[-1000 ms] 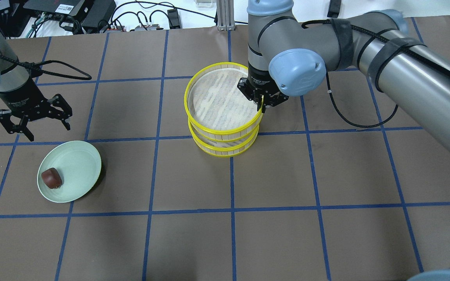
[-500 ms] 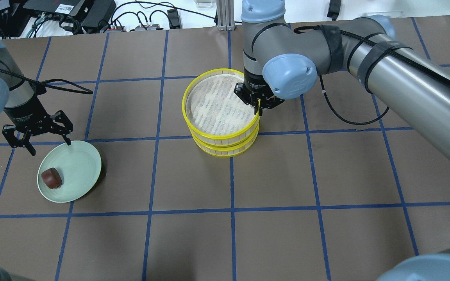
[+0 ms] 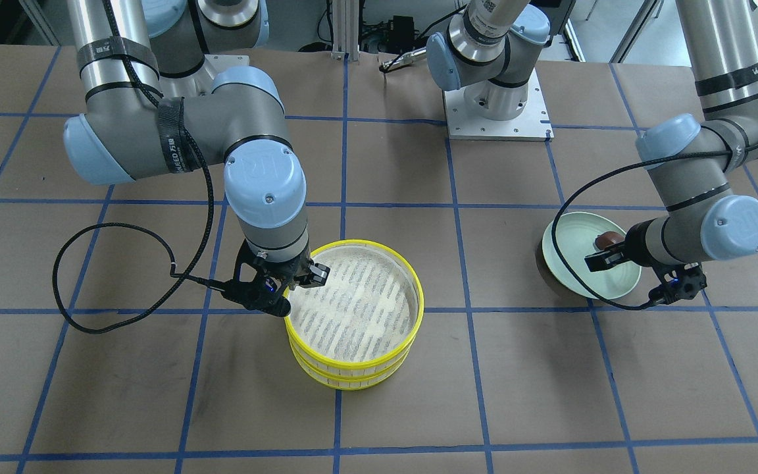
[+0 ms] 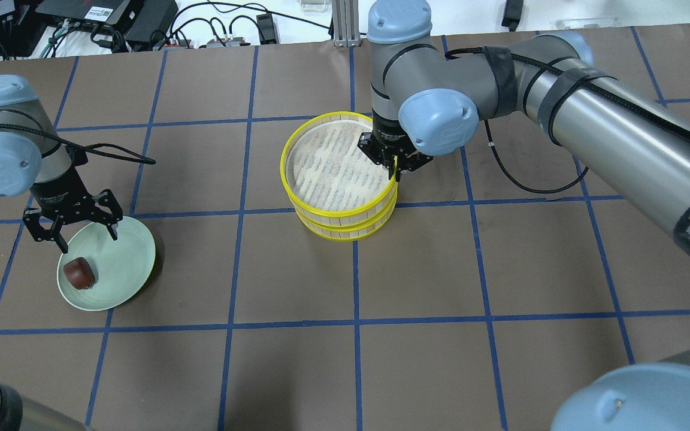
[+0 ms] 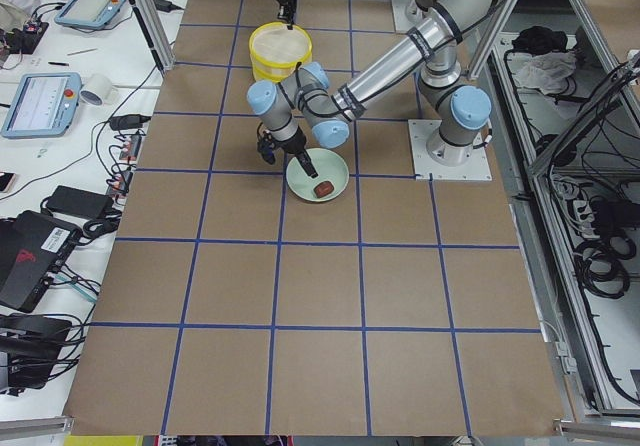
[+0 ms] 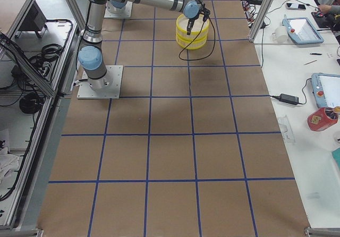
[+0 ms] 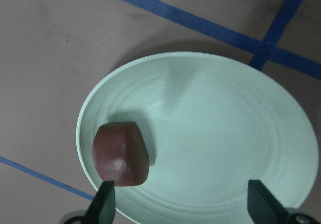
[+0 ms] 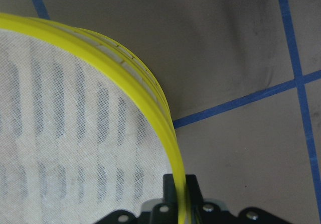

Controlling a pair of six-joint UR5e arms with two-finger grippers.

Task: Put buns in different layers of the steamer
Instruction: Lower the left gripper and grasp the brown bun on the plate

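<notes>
My right gripper (image 4: 394, 172) is clamped on the yellow rim of the upper steamer tray (image 4: 286, 157), at the edge on the robot's right. In the right wrist view the rim runs straight between the two fingers. This tray sits over the lower steamer tray (image 4: 345, 230), and the pair is stacked near the middle of the table (image 4: 477, 269). From these angles I cannot tell whether the upper tray rests fully on the lower one or is held just clear of it. Its white striped liner faces up.

On the robot's left, well apart from the stack, my left gripper (image 4: 84, 234) hovers over the pale green plate (image 4: 126, 263) with its fingers spread wide and nothing between them. The reddish-brown bun (image 4: 79, 273) lies on the plate close to its rim, on the side away from the steamer. In the left wrist view the bun is just ahead of one fingertip (image 7: 104, 206) and apart from it. The other fingertip is well across the plate. The bun rests flat on the plate, touched by neither finger.
</notes>
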